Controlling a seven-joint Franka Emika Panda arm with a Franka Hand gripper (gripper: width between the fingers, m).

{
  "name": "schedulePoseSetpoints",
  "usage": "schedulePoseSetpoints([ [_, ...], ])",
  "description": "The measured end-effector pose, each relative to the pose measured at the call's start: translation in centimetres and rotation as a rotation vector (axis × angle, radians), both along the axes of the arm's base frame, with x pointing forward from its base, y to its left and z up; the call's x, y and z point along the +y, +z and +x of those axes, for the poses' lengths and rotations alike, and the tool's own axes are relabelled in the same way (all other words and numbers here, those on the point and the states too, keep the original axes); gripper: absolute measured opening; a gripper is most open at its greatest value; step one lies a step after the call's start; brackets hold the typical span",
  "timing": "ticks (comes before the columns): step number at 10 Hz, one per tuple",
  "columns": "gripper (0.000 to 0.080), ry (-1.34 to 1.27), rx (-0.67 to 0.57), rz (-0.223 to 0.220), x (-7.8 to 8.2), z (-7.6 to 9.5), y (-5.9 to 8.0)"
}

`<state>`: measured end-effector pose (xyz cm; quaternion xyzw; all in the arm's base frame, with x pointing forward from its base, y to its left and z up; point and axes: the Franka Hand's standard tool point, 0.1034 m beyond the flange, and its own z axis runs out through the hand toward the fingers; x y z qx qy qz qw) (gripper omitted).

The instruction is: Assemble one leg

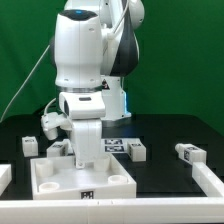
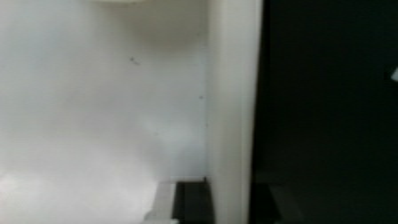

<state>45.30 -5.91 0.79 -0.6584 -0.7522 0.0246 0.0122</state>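
Several small white legs with marker tags lie on the black table: one (image 1: 30, 145) at the exterior view's left, one (image 1: 137, 151) right of the arm and one (image 1: 190, 153) far right. None is in my gripper. My gripper (image 1: 86, 162) is lowered onto the back wall of the large white tray-like piece (image 1: 60, 182). In the wrist view that piece (image 2: 98, 110) fills the left and middle of the frame up close. Its raised wall (image 2: 231, 90) runs between my jaws (image 2: 228, 206). One dark finger (image 2: 192, 205) lies against the wall; the other is lost against the dark table.
The marker board (image 1: 116, 146) lies flat behind the tray-like piece. White border blocks stand at the exterior view's left edge (image 1: 5, 176) and right edge (image 1: 208, 180). A white block (image 1: 50, 122) sits behind the arm's left side.
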Motion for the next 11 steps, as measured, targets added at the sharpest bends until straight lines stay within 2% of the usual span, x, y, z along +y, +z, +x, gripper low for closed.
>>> schedulePoseSetpoints([
  [2, 0.0061, -0.023, 0.0, 0.011, 4.3, 0.9, 0.1],
  [5, 0.0061, -0.015, -0.015, 0.023, 7.5, 2.7, 0.0],
  [6, 0.0061, -0.008, -0.018, 0.024, 7.9, 2.9, 0.0],
  [9, 0.0061, -0.011, -0.016, 0.024, 7.7, 2.8, 0.0],
  [10, 0.0061, -0.028, -0.018, 0.025, 8.0, 2.8, -0.1],
  [11, 0.0061, -0.047, -0.02, 0.032, 9.6, 2.8, -0.1],
])
